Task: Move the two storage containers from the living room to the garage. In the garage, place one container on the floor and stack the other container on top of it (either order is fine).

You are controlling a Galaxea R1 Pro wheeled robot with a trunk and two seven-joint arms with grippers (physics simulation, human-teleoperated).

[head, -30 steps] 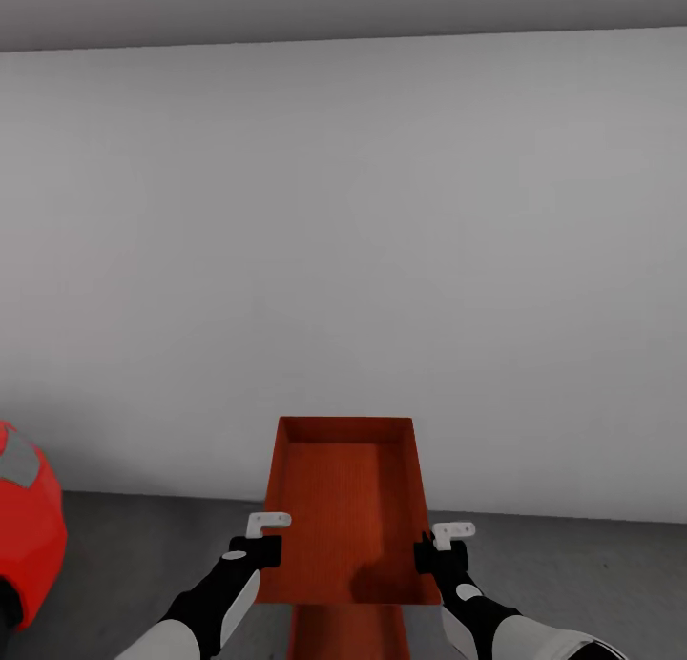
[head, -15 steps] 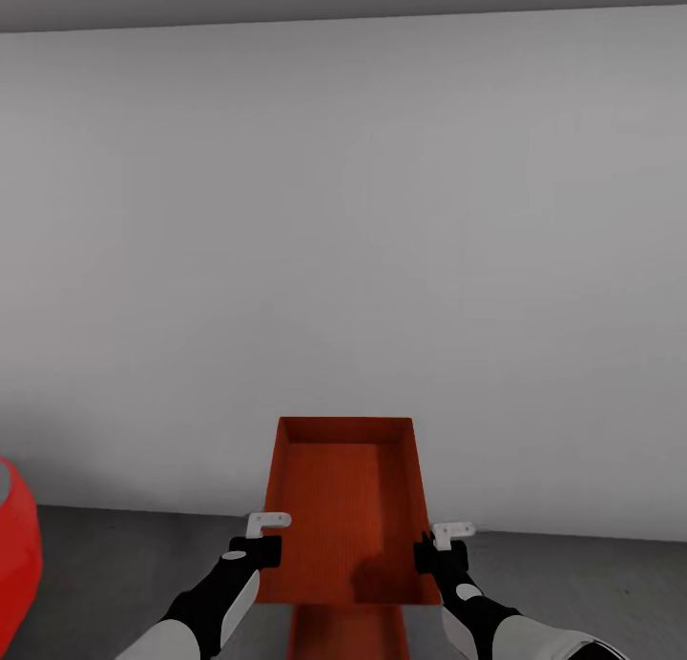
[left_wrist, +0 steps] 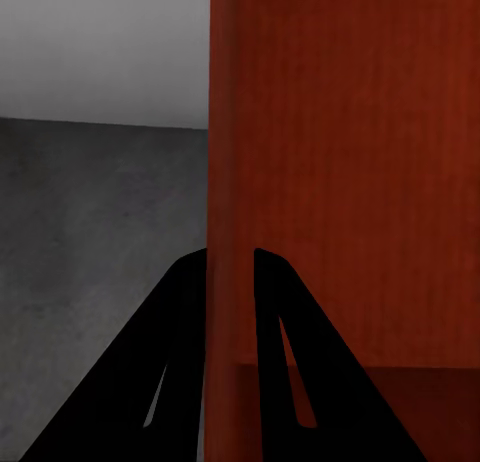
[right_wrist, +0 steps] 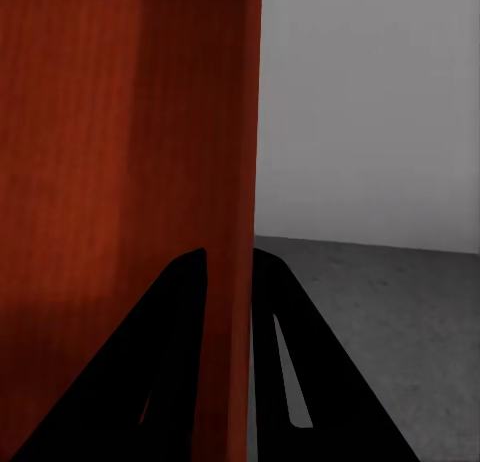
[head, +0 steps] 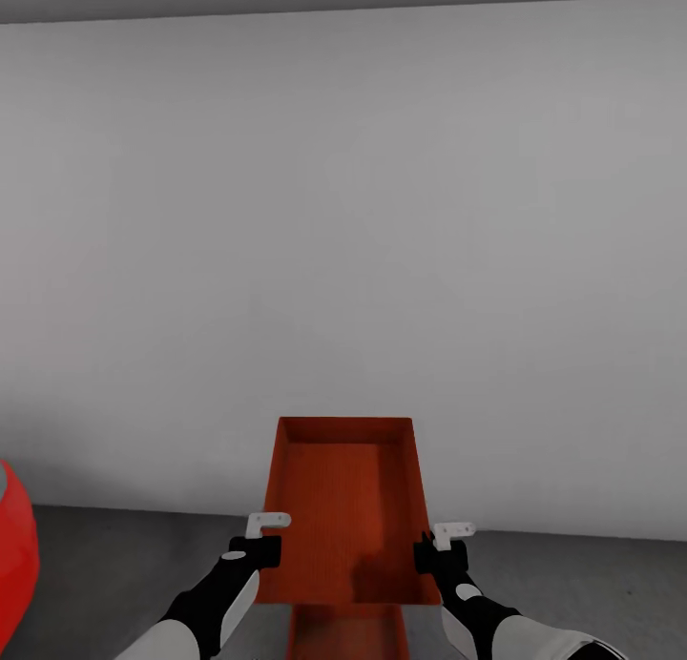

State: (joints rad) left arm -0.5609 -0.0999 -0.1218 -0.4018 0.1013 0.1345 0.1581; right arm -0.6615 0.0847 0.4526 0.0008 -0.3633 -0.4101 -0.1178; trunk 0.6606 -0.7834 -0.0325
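The upper storage container hangs between both hands, left hand clenched on its left wall and right hand on its right; its long axis runs forward, its near edge above the lower container, which moves along with the robot.

Two orange-red bins show in the head view: one held up in front, and a second lower down, beneath its near edge. Two grippers hold the upper bin, the left gripper and the right gripper. One red car sits at the edge.
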